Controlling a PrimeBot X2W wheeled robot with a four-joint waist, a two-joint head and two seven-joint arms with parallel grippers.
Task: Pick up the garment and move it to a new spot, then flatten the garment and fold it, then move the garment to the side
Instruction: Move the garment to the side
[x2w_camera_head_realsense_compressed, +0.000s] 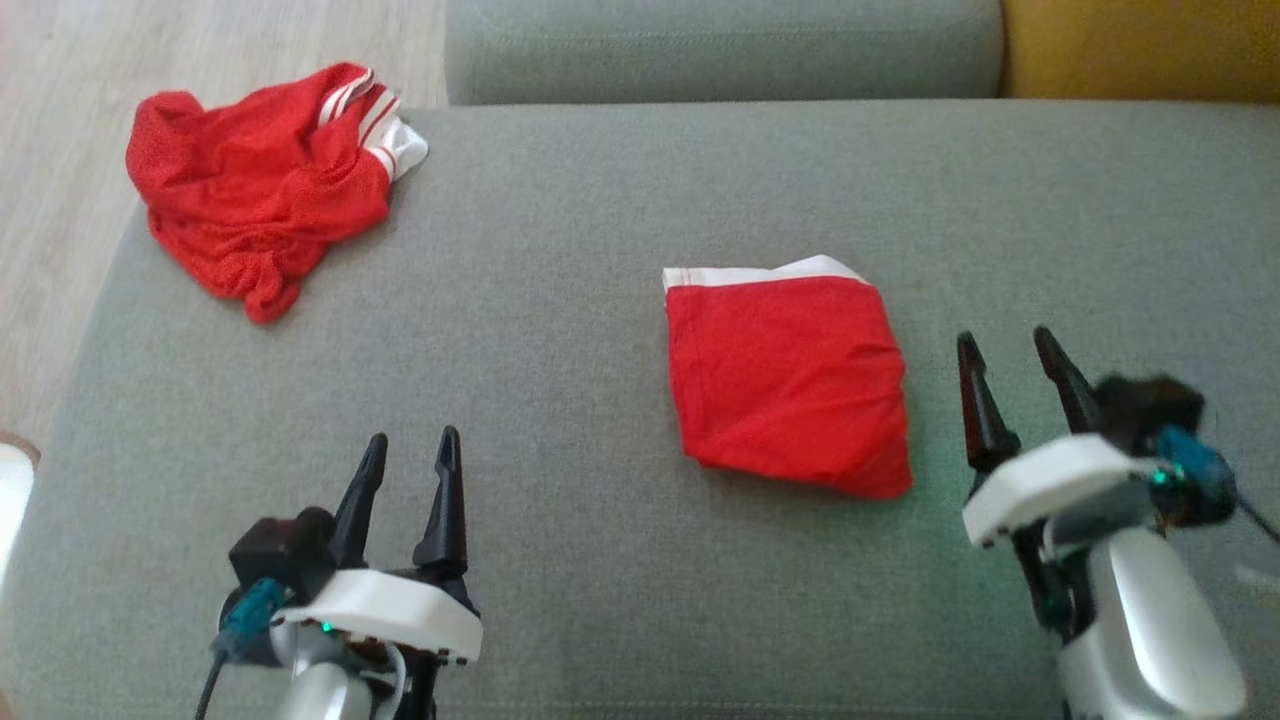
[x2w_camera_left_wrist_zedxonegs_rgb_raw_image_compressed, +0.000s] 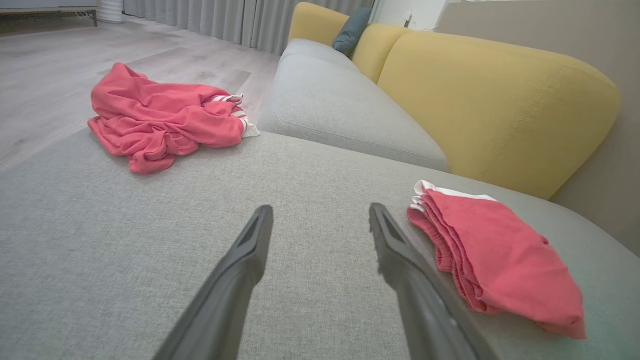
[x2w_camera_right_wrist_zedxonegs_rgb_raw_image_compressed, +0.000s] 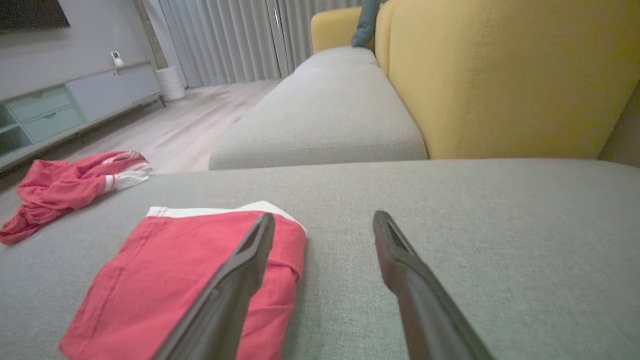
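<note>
**Both jaws wide open and empty, folded garment on the sofa seat**

The left gripper (x2w_camera_head_realsense_compressed: 414, 435) (x2w_camera_left_wrist_zedxonegs_rgb_raw_image_compressed: 321, 207) has its jaws spread wide, with nothing between them but bare grey fabric. The right gripper (x2w_camera_head_realsense_compressed: 1004, 335) (x2w_camera_right_wrist_zedxonegs_rgb_raw_image_compressed: 324, 215) also has its jaws fully apart and grips nothing. In the head view it sits just beside the right edge of the folded red garment (x2w_camera_head_realsense_compressed: 785, 380) (x2w_camera_left_wrist_zedxonegs_rgb_raw_image_compressed: 500, 250) (x2w_camera_right_wrist_zedxonegs_rgb_raw_image_compressed: 175, 280), with a strip of seat between them. In the right wrist view one finger (x2w_camera_right_wrist_zedxonegs_rgb_raw_image_compressed: 235, 280) crosses in front of that garment's corner, and I cannot tell whether it touches the cloth.

The folded red garment lies flat near the middle of the grey sofa seat (x2w_camera_head_realsense_compressed: 600, 250), between the two grippers, its white band turned towards the back of the sofa. A crumpled red garment (x2w_camera_head_realsense_compressed: 250, 190) (x2w_camera_left_wrist_zedxonegs_rgb_raw_image_compressed: 160, 115) (x2w_camera_right_wrist_zedxonegs_rgb_raw_image_compressed: 60, 185) with white stripes sits well apart at the seat's far left corner, next to the wooden floor (x2w_camera_left_wrist_zedxonegs_rgb_raw_image_compressed: 50, 75). A yellow backrest (x2w_camera_left_wrist_zedxonegs_rgb_raw_image_compressed: 490, 100) rises behind the seat.
</note>
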